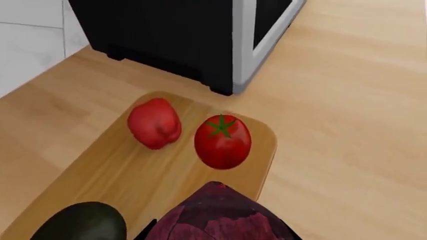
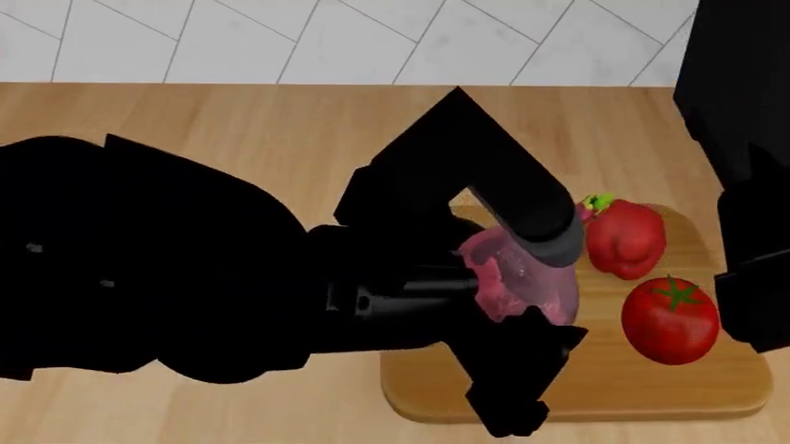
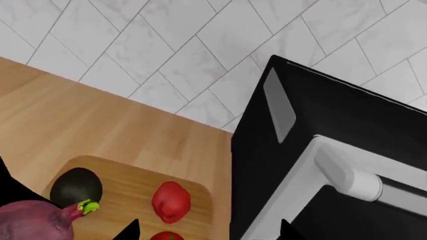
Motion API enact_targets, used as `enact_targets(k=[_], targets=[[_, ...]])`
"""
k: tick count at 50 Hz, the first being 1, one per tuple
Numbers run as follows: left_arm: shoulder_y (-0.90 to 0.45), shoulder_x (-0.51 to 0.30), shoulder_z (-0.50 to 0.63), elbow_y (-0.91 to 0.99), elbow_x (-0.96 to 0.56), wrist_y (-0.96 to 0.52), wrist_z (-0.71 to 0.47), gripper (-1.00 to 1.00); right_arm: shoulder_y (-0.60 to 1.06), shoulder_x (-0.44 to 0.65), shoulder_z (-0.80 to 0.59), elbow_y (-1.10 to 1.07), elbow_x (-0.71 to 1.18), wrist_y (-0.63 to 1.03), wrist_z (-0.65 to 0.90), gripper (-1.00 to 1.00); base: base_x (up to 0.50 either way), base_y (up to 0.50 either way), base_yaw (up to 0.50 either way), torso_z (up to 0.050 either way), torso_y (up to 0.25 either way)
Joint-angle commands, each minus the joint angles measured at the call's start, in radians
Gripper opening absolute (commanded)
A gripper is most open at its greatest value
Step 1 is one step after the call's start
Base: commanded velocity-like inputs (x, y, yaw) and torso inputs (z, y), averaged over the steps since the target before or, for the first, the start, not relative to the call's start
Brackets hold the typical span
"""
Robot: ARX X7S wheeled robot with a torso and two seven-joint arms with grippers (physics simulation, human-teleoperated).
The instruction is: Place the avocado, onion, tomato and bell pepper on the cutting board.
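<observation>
My left gripper [image 2: 528, 294] is shut on the pinkish-purple onion [image 2: 516, 275] and holds it over the near left part of the wooden cutting board [image 2: 642, 393]. In the left wrist view the onion [image 1: 220, 217] fills the space between the jaws. On the board lie the red bell pepper [image 2: 623, 238], the tomato [image 2: 671, 320] and the dark avocado [image 1: 83, 225]; my left arm hides the avocado in the head view. The right wrist view shows the avocado [image 3: 76, 186], bell pepper [image 3: 171, 201], tomato [image 3: 167, 236] and onion [image 3: 33, 220]. My right gripper [image 3: 208, 235] is open and empty, above the board's far right.
A black appliance with a grey-framed door [image 1: 167, 35] stands on the wooden counter [image 2: 247, 120] just to the right of the board, toward the back; it also shows in the right wrist view [image 3: 320, 150]. A white tiled wall [image 3: 167, 55] runs along the back. My right arm [image 2: 753, 277] is at the right edge.
</observation>
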Motion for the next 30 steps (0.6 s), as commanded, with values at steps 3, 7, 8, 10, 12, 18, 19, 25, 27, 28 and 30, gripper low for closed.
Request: enact_targets(k=[3, 7, 8, 10, 12, 18, 19, 25, 27, 28, 30], targets=[[0.051, 0.103, -0.011, -0.15, 0.071, 0.095, 0.047, -1.0, -0.014, -0.016, 0.028, -0.021, -0.004, 0.0, -0.02, 1.0, 0.0, 0.0, 0.0, 0.0, 0.0], [0.071, 0.118, -0.01, -0.189, 0.085, 0.122, 0.052, -1.0, -0.012, -0.023, 0.03, -0.016, -0.001, 0.004, -0.018, 1.0, 0.0, 0.0, 0.0, 0.0, 0.0], [0.075, 0.121, -0.011, -0.2, 0.086, 0.127, 0.058, -1.0, -0.01, -0.023, 0.031, -0.014, 0.0, 0.005, -0.017, 1.0, 0.0, 0.0, 0.0, 0.0, 0.0], [0.081, 0.127, -0.013, -0.216, 0.089, 0.137, 0.065, -1.0, -0.012, -0.024, 0.031, -0.014, -0.001, 0.005, -0.017, 1.0, 0.0, 0.0, 0.0, 0.0, 0.0], [0.091, 0.14, -0.008, -0.243, 0.101, 0.151, 0.075, -1.0, -0.02, -0.024, 0.032, -0.018, -0.005, -0.002, -0.02, 1.0, 0.0, 0.0, 0.0, 0.0, 0.0], [0.116, 0.165, 0.001, -0.282, 0.104, 0.167, 0.084, -1.0, -0.032, -0.017, 0.035, -0.025, -0.014, -0.012, -0.026, 1.0, 0.0, 0.0, 0.0, 0.0, 0.002], [0.118, 0.169, -0.001, -0.284, 0.097, 0.167, 0.083, -1.0, -0.033, -0.018, 0.036, -0.025, -0.013, -0.013, -0.026, 1.0, 0.0, 0.0, 0.0, 0.0, 0.0], [0.133, 0.181, 0.052, -0.28, 0.069, 0.2, 0.075, -1.0, -0.042, -0.007, 0.039, -0.035, -0.015, -0.021, -0.027, 1.0, 0.0, 0.0, 0.0, 0.0, 0.0], [0.122, 0.181, 0.085, -0.277, 0.043, 0.225, 0.07, -1.0, -0.045, -0.004, 0.041, -0.038, -0.016, -0.024, -0.03, 1.0, 0.0, 0.0, 0.0, 0.0, 0.0], [0.117, 0.181, 0.098, -0.277, 0.033, 0.236, 0.069, -1.0, -0.046, -0.003, 0.042, -0.039, -0.016, -0.025, -0.031, 1.0, 0.0, 0.0, 0.0, 0.0, 0.0], [0.116, 0.181, 0.129, -0.283, 0.016, 0.258, 0.068, -1.0, -0.043, -0.001, 0.045, -0.04, -0.011, -0.022, -0.03, 1.0, 0.0, 0.0, 0.0, 0.0, 0.0]])
